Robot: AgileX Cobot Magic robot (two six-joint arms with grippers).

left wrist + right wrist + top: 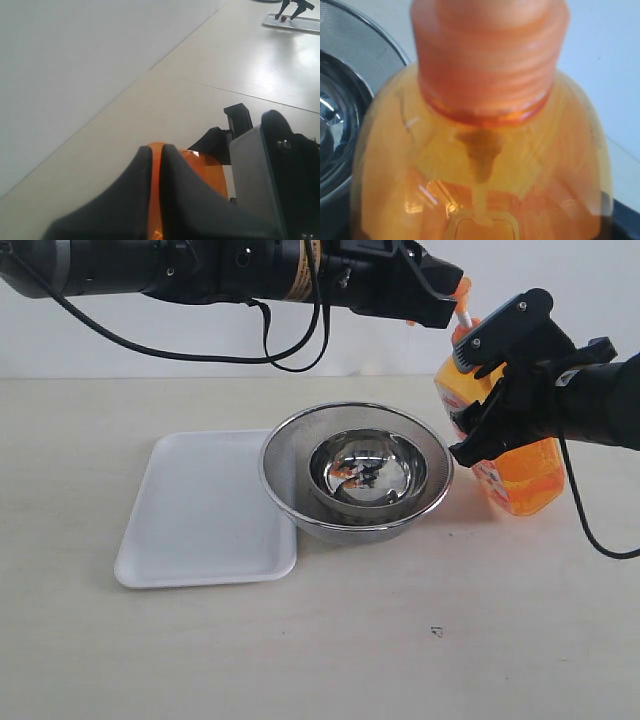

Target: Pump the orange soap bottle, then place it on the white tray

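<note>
The orange soap bottle [522,478] leans to the left just right of the steel bowl, its base low by the table. My right gripper [494,390] is shut on the bottle's upper body, one black finger on each side. In the right wrist view the bottle [480,165] and its ribbed orange collar fill the frame and hide the fingers. My left arm reaches across from the left, and my left gripper [445,302] sits at the orange pump head [461,290]. Its fingers are shut [156,152], with the orange pump head [205,167] right behind them. The white tray [200,510] lies flat at left.
A round steel mesh strainer bowl [290,455] with a smaller shiny bowl [362,472] inside stands between tray and bottle, overlapping the tray's right edge. Black cables hang from both arms. A small dark mark [436,631] is on the table in front.
</note>
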